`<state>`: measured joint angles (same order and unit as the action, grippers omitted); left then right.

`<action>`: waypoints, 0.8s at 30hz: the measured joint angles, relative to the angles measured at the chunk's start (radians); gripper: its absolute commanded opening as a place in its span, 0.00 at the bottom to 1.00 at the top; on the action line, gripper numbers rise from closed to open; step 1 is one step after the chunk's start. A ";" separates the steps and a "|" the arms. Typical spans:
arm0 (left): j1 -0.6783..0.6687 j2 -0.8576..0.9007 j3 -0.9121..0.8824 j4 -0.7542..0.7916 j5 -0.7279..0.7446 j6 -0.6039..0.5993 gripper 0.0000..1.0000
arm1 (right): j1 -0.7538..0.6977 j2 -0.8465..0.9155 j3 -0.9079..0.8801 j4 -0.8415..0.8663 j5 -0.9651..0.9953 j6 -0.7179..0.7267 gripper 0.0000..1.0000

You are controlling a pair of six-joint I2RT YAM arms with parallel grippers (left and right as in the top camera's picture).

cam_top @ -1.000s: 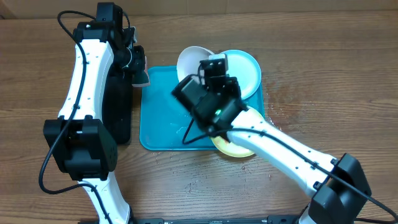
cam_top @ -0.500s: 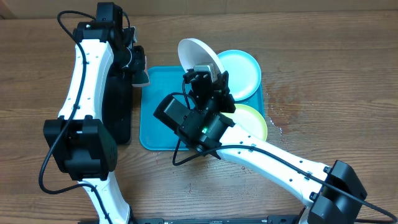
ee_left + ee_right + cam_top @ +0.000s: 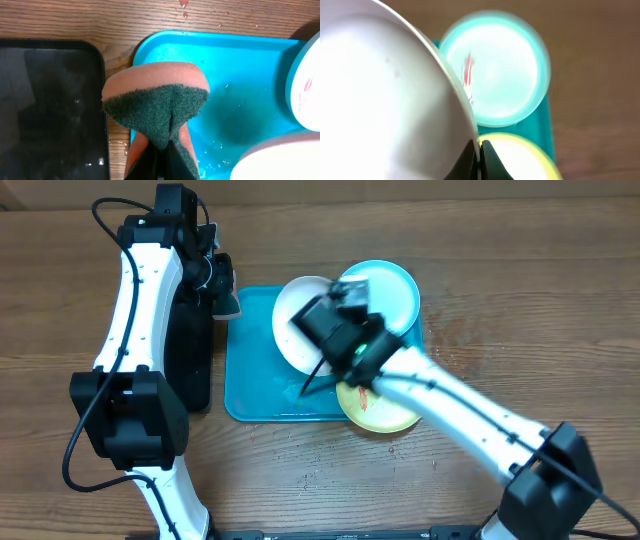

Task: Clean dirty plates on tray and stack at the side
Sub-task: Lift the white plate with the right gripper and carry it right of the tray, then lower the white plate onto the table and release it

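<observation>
My right gripper [image 3: 338, 308] is shut on the rim of the white plate [image 3: 297, 322], holding it over the back of the teal tray [image 3: 250, 385]. In the right wrist view the gripper [image 3: 479, 150] pinches the white plate [image 3: 385, 90] at its edge. Beyond it, the pale blue plate [image 3: 495, 70] with a red smear lies at the tray's back right [image 3: 388, 288]. The yellow-green plate [image 3: 385, 412] lies at the front right, partly under my arm. My left gripper [image 3: 161, 162] is shut on an orange and green sponge [image 3: 156, 100] at the tray's back left corner [image 3: 228, 302].
A narrow black tray [image 3: 192, 340] lies along the teal tray's left side, under my left arm. Water drops dot the teal tray floor [image 3: 235, 95] and the wood behind it. A plate edge with red smears [image 3: 305, 85] shows at the right of the left wrist view.
My right arm has come down a little and turned the white plate from standing tilted at the tray's back to lying flatter over the tray. The left arm has not moved.
</observation>
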<state>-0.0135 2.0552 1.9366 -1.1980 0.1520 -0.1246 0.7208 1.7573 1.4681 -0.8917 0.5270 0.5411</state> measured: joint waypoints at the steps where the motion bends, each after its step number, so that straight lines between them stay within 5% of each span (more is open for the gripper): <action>1: 0.000 0.000 0.000 0.000 0.000 0.000 0.04 | -0.056 0.000 0.000 0.000 -0.085 0.001 0.04; 8: 0.000 0.000 -0.005 0.003 0.000 -0.003 0.04 | -0.548 -0.002 0.001 -0.087 -0.566 -0.050 0.04; 14: -0.003 0.000 -0.043 0.035 0.000 -0.003 0.04 | -0.879 -0.002 0.001 -0.196 -0.634 -0.101 0.04; 24: -0.007 0.000 -0.064 0.046 -0.030 -0.003 0.04 | -1.067 -0.016 -0.217 -0.047 -0.624 -0.123 0.04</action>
<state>-0.0204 2.0552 1.8721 -1.1519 0.1223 -0.1276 -0.3462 1.7416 1.2510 -0.9390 -0.0971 0.4183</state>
